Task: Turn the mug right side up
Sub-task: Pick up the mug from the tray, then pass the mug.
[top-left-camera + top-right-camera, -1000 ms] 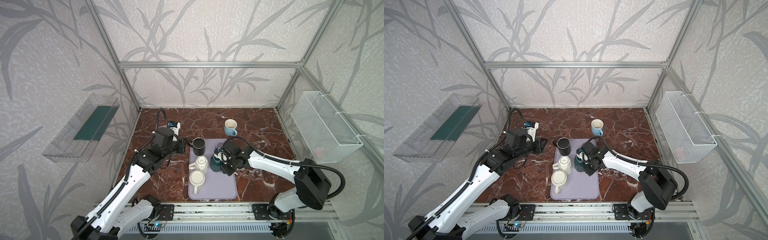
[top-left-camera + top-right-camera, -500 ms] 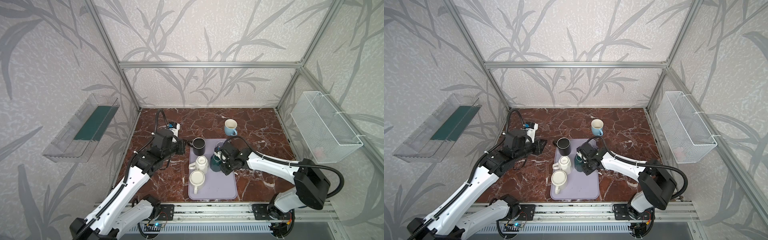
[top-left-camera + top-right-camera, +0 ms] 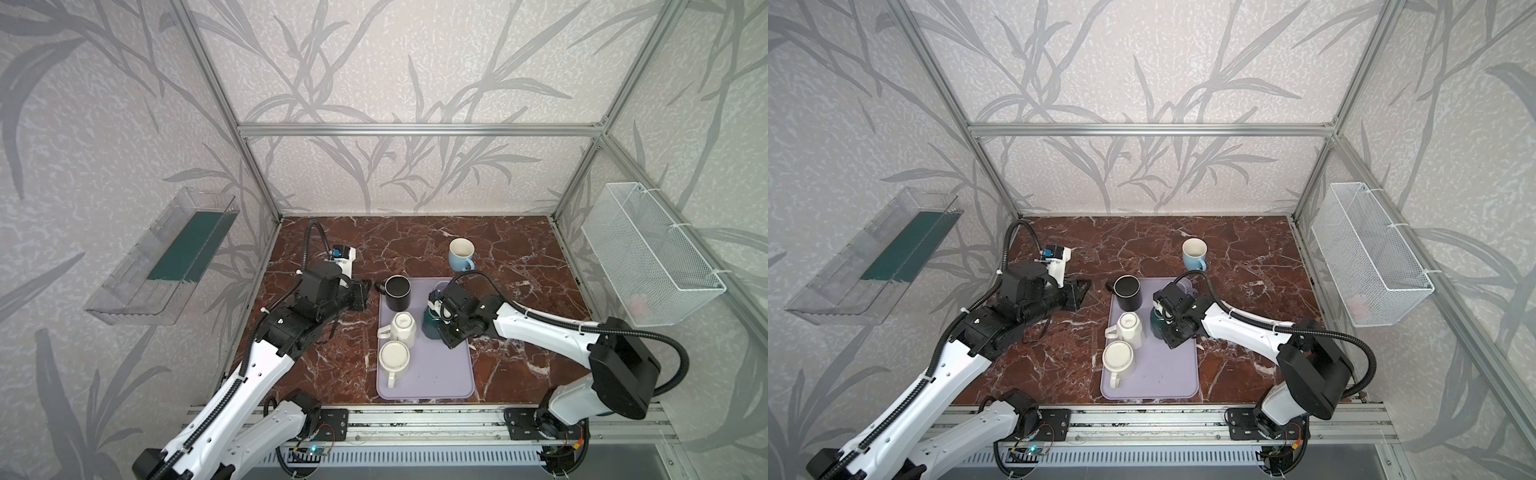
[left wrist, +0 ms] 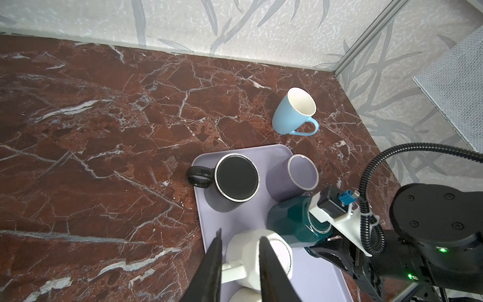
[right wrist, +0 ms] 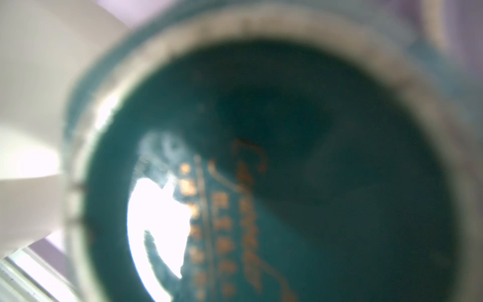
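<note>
In both top views right tool [image 3: 441, 322] + wrist cam [image 3: 435, 306] hide most of the dark teal faceted ceramic mug [image 3: 428, 329], on the lavender plastic tray [image 3: 440, 374]; clamped or not, can't tell. Left wrist: mug [image 4: 290, 222] bottom-up, pale foot ring; left tool [image 4: 240, 235] fingers apart. Right wrist: blurred teal base w/ gold lettering fills frame.

The left arm [image 3: 257, 365] reaches forward, the left tool [image 4: 240, 234] level, fingers [image 4: 214, 261] a little apart and empty. The right arm [image 3: 540, 332] stretches inward, the right tool [image 3: 444, 324] pitched down, its jaws hidden.
</note>
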